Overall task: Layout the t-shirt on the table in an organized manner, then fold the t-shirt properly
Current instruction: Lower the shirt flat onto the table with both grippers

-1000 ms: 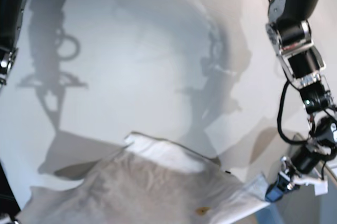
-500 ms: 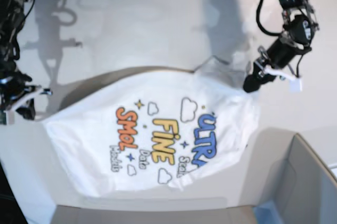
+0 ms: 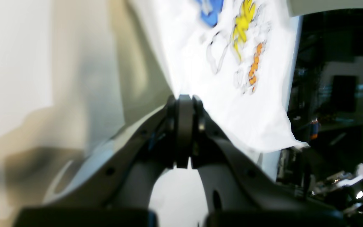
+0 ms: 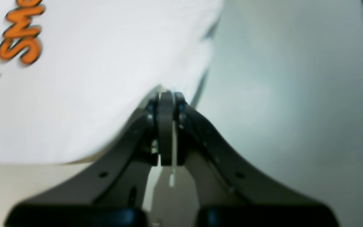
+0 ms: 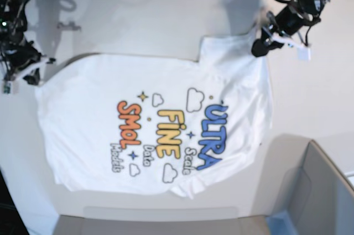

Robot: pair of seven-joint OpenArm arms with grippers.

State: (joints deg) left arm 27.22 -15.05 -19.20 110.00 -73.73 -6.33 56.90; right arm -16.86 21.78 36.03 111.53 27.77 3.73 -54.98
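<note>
The white t-shirt [image 5: 166,124] hangs spread between my two grippers over the white table [image 5: 138,19], with its colourful print facing up. My left gripper [image 5: 259,48] is shut on the cloth edge by a sleeve at the upper right. In the left wrist view this gripper [image 3: 184,97] pinches the t-shirt [image 3: 232,78], whose blue, yellow and orange letters lie beyond it. My right gripper [image 5: 32,79] is shut on the opposite edge at the left. In its own view the gripper [image 4: 167,93] bites the t-shirt [image 4: 90,78] beside the orange lettering.
A grey box [image 5: 326,191] stands at the near right corner, close to the shirt's lower right. A grey strip runs along the near table edge [image 5: 155,215]. Bare tabletop [image 4: 295,94] lies beyond the right gripper. Dark room clutter [image 3: 336,94] shows past the table.
Both grippers have carried the shirt toward the far side of the table and stretched it wider. A second ago it hung in the air between them near the front with its print hidden.
</note>
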